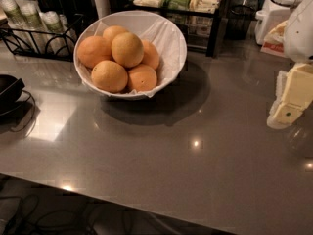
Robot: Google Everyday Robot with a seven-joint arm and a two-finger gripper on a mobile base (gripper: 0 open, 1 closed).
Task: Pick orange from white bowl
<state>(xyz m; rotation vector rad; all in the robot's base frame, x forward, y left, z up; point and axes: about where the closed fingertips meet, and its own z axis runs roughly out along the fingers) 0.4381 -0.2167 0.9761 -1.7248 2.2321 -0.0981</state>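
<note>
A large white bowl (173, 43) with a white paper lining stands on the grey counter, upper left of centre. Several oranges are piled in its left half; the top orange (127, 49) rests on the others. My gripper (289, 102) is at the right edge of the view, pale yellow and white, well to the right of the bowl and above the counter. It holds nothing that I can see.
A black wire rack (29, 38) with cups stands at the back left. A black shelf of packets (195, 6) is behind the bowl. A black object with a cable (7, 94) lies at the left edge. The counter's front edge (146, 202) runs along the bottom.
</note>
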